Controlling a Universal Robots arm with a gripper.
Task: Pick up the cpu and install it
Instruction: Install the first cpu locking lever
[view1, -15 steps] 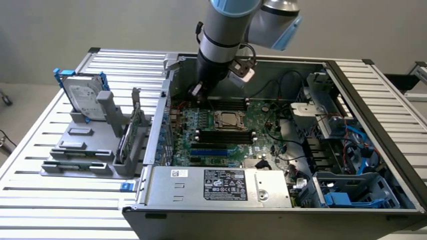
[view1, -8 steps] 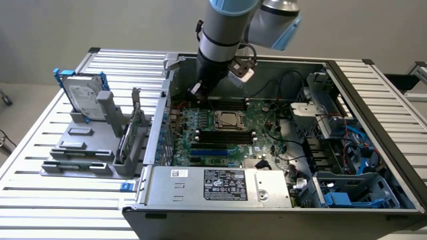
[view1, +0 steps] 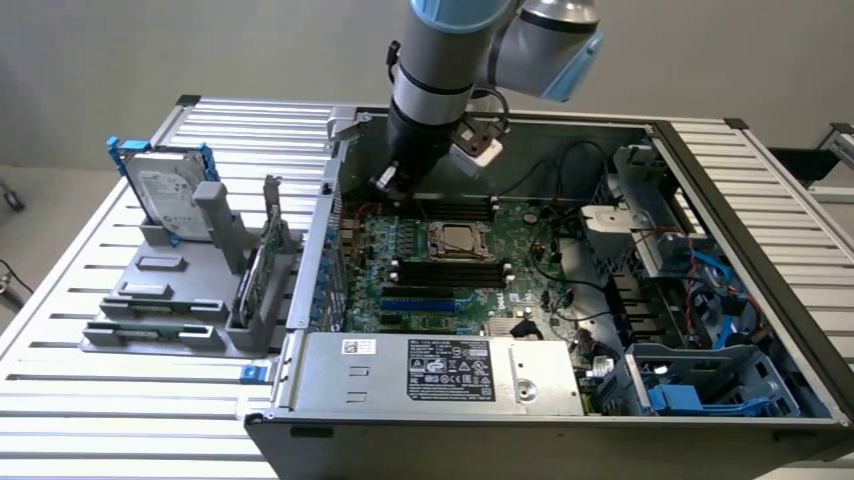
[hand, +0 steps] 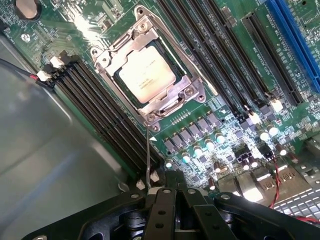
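Claw (hand: 164, 197) of the grey-and-blue robot arm (view1: 447, 50) hangs inside the open black computer case (view1: 534, 450), its black fingers pressed together with nothing between them. The cpu (hand: 147, 75), a small flat square chip with a silver-grey metal top, sits flat in the metal-framed socket (hand: 192, 92) on the green motherboard (view1: 414, 250), between two banks of long black memory slots (hand: 100, 110). The claw is near the chip but apart from it. At the exterior view's left, a labelled silver hard drive (view1: 171, 190) stands upright in a grey rack (view1: 160, 300) on the slatted metal bench (view1: 80, 400).
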